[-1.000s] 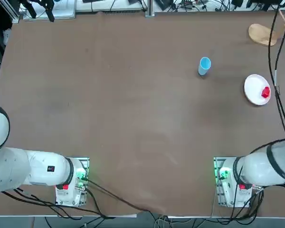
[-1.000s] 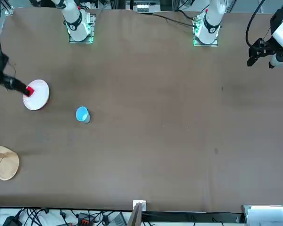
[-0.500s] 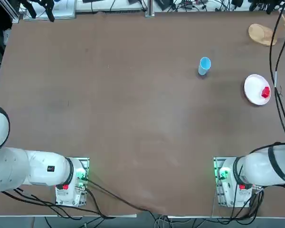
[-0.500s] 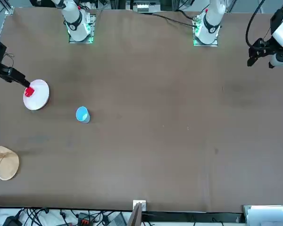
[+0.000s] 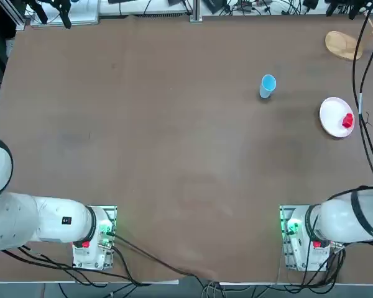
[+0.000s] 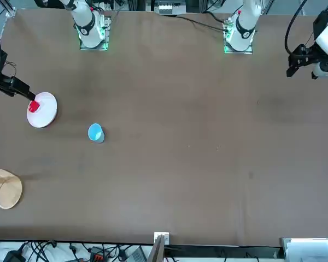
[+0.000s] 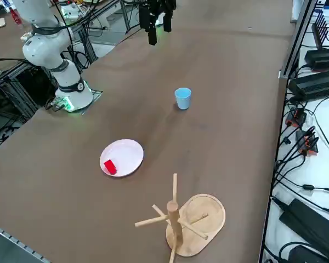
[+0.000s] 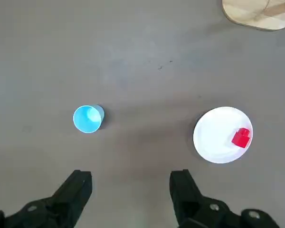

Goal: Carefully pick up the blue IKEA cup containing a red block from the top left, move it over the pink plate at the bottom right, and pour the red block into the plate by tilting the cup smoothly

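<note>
Blue IKEA cup: to the left of me, the blue IKEA cup (image 8: 89,118) stands upright on the brown table (image 5: 174,124). Its round rim faces up and I can look down into its pale blue inside. It is well apart from my fingers and a little way to the left of the plate. Its shadow falls on the table just beside it.
Right gripper: I, the right gripper (image 8: 130,175), hang in the air above the table, fingers pointing down, sideways between the cup and the plate. I am released: my two black fingers (image 8: 78,190) are spread wide, with open space between them.
Pink plate: to the right of me, the pink plate (image 8: 216,133) lies flat on the table, its round face up, very pale, nearly white. It is below the level of my fingertips and apart from them.
Red block: also to the right of me, the red block (image 8: 241,137) rests on the plate, off its middle, close to the rim on the side away from the cup. It is bright red and chunky.
Wooden stand: farthest to my right, beyond the plate as seen from the arm's base, the wooden stand (image 7: 194,224) is on the table. It has an oval tan base and a post with pegs sticking out. It is apart from both plate and cup.
</note>
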Controlling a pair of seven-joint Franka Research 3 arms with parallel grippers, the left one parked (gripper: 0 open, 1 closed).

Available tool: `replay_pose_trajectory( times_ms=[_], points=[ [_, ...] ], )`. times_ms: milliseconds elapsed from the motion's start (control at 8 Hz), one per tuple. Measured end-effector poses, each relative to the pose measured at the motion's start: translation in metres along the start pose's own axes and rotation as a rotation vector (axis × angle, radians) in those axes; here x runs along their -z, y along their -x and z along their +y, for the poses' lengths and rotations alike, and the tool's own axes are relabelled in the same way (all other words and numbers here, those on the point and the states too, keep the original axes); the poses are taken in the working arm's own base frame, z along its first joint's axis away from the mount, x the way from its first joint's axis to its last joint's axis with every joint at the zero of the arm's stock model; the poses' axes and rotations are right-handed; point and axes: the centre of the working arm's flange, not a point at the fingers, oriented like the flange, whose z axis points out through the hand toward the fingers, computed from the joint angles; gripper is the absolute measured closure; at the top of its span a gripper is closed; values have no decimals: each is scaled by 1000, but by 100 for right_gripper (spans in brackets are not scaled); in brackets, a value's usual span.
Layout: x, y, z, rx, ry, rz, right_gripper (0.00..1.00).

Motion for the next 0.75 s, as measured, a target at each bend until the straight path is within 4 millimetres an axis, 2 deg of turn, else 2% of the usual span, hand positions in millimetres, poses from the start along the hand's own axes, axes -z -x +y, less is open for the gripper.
replay_pose_trajectory(
  times_ms=[375, 750],
  points=[
    [2, 8, -23, 32, 25, -10, 0],
    [6, 11, -24, 22, 25, -8, 0]
  ],
)
